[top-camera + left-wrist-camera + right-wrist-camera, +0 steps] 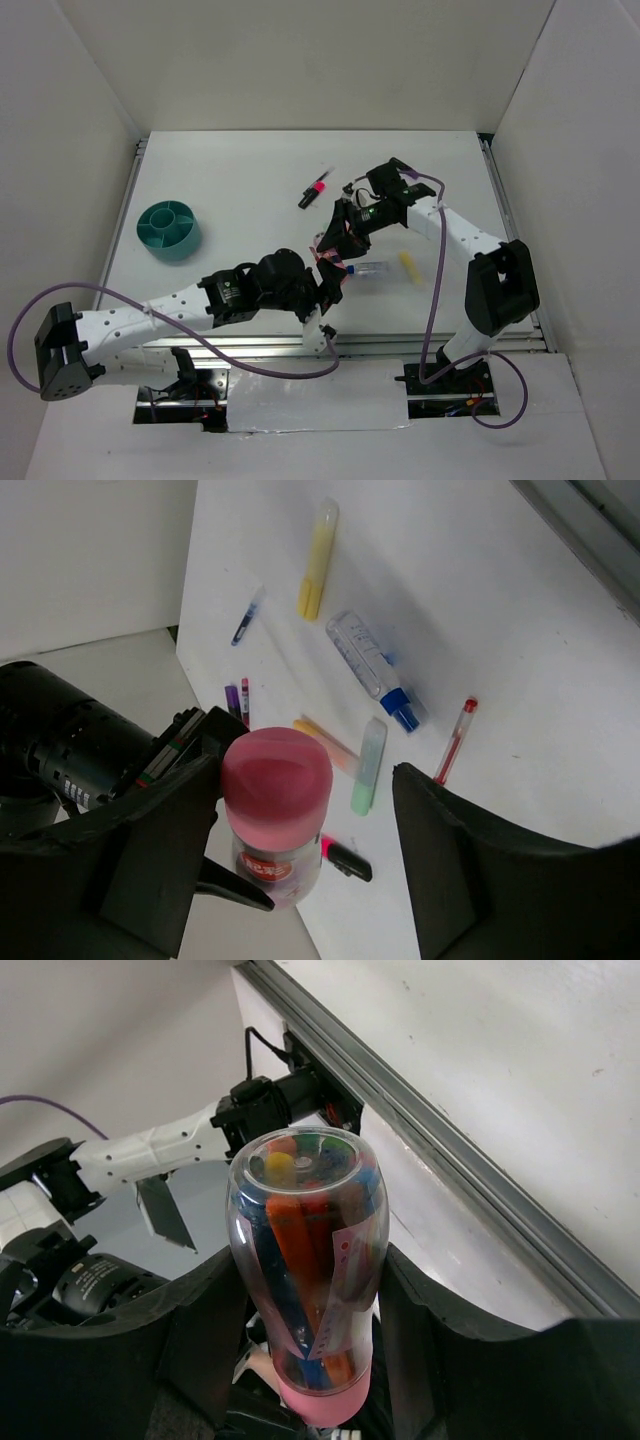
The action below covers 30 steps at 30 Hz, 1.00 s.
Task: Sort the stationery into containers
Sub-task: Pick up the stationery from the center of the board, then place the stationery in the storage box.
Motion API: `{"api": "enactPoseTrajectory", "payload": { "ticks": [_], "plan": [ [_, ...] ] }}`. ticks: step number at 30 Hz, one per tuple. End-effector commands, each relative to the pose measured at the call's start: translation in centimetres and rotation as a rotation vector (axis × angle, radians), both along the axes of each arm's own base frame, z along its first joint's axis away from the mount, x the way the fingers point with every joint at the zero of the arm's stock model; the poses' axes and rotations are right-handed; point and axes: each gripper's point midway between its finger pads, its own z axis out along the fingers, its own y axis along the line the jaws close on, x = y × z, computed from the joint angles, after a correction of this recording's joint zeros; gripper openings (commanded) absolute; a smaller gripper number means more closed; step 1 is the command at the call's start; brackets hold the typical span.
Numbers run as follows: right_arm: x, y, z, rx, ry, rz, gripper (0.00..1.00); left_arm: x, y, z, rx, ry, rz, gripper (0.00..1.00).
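My right gripper [310, 1285] is shut on a clear bottle [305, 1260] with a pink cap, packed with orange, blue and red pens. My left gripper [300, 780] stands open around that pink cap [277, 770]; the cap sits against the left finger, with a gap to the right finger [470, 865]. Loose stationery lies on the table below: a yellow highlighter [317, 558], a clear blue-capped tube [375, 668], a red pen [455, 741], a green highlighter [368, 765], an orange one [325, 742] and a pink-black marker [345, 857]. The teal cup [168, 228] stands far left.
A dark thin pen [247, 617] and a purple marker [232, 698] lie near the right arm. In the top view both arms meet at mid-table [335, 255]. White walls enclose the table, and a metal rail [430, 1130] runs along its near edge.
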Motion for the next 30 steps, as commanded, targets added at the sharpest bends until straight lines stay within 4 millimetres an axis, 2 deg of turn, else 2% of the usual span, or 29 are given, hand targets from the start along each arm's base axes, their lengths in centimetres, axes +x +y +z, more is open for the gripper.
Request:
{"api": "enactPoseTrajectory", "payload": {
  "ticks": [1,4,13,19,23,25,26,27,28,29,30],
  "plan": [
    [-0.8,0.3,1.0,0.023,0.004,-0.003,0.00,0.9,-0.6,0.5,-0.028,-0.009,0.049,0.81],
    [-0.9,0.3,0.9,0.018,0.005,-0.006,0.00,1.2,-0.6,0.4,-0.024,0.000,0.067,0.76],
    [-1.5,0.6,0.9,0.013,-0.016,0.014,0.00,1.5,-0.8,0.3,-0.040,-0.006,0.079,0.73],
    [-1.5,0.8,1.0,0.025,-0.008,0.025,0.00,0.9,-0.9,0.0,-0.029,0.012,0.052,0.59],
    [-1.7,1.0,1.3,0.052,0.001,0.040,0.00,0.3,-1.0,-0.5,-0.016,0.024,0.032,0.55],
    [-1.9,1.1,1.6,0.081,-0.008,0.058,0.01,0.2,-1.2,-0.8,0.000,0.016,0.041,0.46],
    [-2.2,1.0,1.6,0.090,-0.008,0.062,0.20,0.3,-1.2,-0.8,0.005,0.023,0.053,0.42],
    [-2.4,1.0,1.9,0.105,-0.016,0.068,0.33,0.2,-1.2,-0.9,0.013,0.038,0.060,0.36],
    [-2.7,1.0,2.4,0.128,-0.036,0.081,0.47,0.2,-1.2,-0.6,0.016,0.048,0.068,0.25],
    [-2.9,0.9,2.2,0.128,-0.037,0.080,0.69,0.0,-1.1,-0.5,0.010,0.077,0.087,0.20],
    [-3.0,0.8,2.5,0.131,-0.055,0.083,0.79,0.0,-1.2,0.2,-0.010,0.090,0.096,0.13]
  ]
}}
